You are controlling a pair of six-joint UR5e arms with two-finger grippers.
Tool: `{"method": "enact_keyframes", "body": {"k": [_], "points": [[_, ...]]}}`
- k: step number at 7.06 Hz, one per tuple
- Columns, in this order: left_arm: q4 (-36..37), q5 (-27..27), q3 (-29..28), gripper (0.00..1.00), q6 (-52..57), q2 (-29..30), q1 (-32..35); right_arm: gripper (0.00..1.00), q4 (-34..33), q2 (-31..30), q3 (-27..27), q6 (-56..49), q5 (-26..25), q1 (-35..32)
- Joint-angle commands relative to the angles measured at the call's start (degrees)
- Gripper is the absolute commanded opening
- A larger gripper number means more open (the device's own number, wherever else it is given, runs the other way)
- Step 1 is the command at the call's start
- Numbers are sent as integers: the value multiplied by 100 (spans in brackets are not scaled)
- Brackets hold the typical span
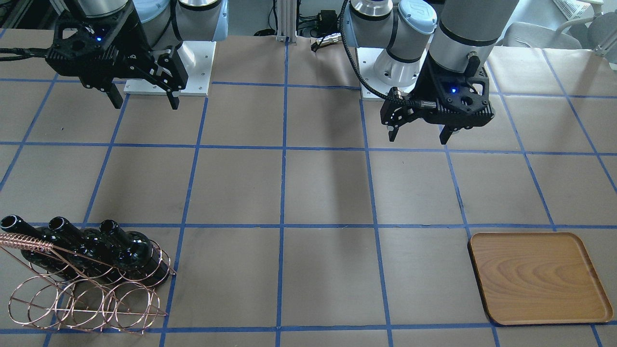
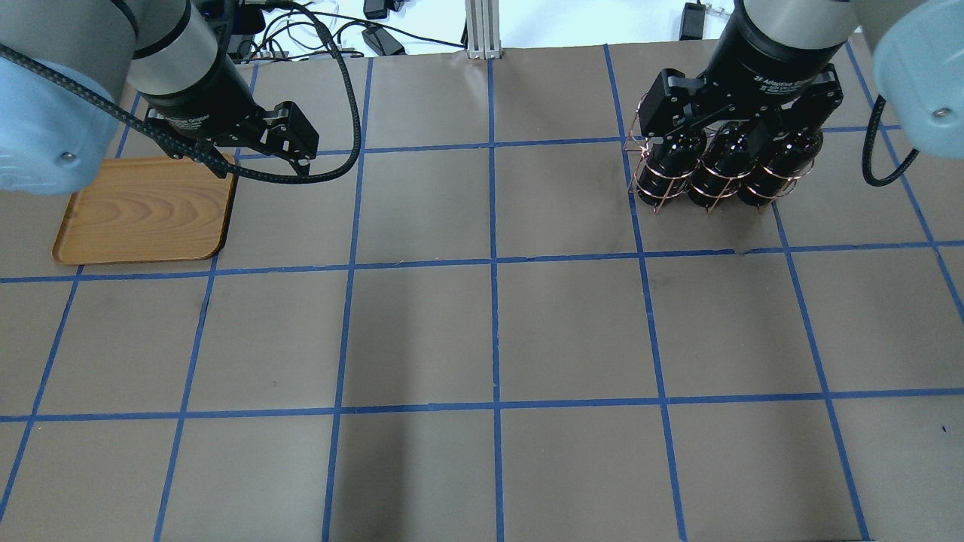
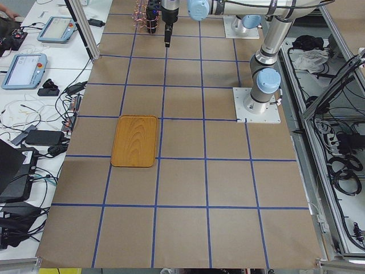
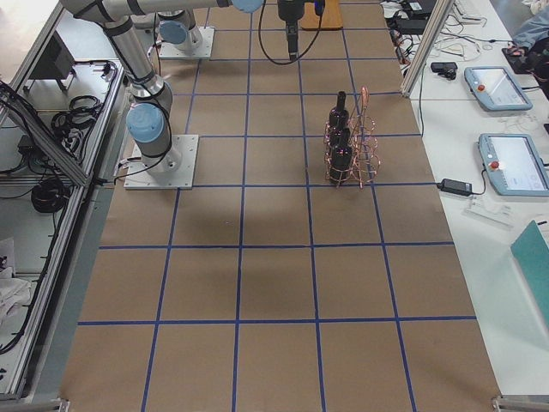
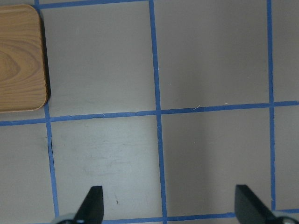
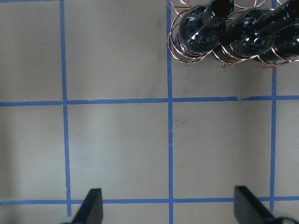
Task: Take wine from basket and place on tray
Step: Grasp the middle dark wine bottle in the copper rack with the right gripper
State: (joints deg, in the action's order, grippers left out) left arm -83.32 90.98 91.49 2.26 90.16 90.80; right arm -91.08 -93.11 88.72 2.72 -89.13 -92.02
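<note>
Three dark wine bottles [image 1: 130,248] stand in the copper wire basket [image 1: 87,308] at the table's far edge on my right side, necks pointing up. In the right wrist view the bottles [image 6: 201,32] and the basket [image 6: 175,46] are at the top right, ahead of my right gripper [image 6: 168,205]. My right gripper [image 1: 145,103] is open and empty, raised high over the table and well away from the basket. The wooden tray [image 1: 537,279] lies empty on my left side. My left gripper [image 1: 419,137] is open and empty, raised short of the tray [image 5: 21,60].
Brown paper with a blue tape grid covers the table. The two arm bases stand at the robot's edge [image 1: 168,72]. Off the far edge are tablets and cables [image 4: 515,163]. The tray [image 2: 143,211] and the basket [image 2: 715,177] sit at opposite ends.
</note>
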Motion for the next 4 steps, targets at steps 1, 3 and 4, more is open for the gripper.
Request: {"method": "enact_keyframes", "body": {"k": [1,3,4], "points": [[0,-1,0,100,11,1,-1,100,2,12,-13,0,-16,9],[0,-1,0,100,11,10,-1,100,-7,161,-21,-8,-34,43],[0,-1,0,100,20,1,-1,100,-15,231,-56,-26,-34,113]]}}
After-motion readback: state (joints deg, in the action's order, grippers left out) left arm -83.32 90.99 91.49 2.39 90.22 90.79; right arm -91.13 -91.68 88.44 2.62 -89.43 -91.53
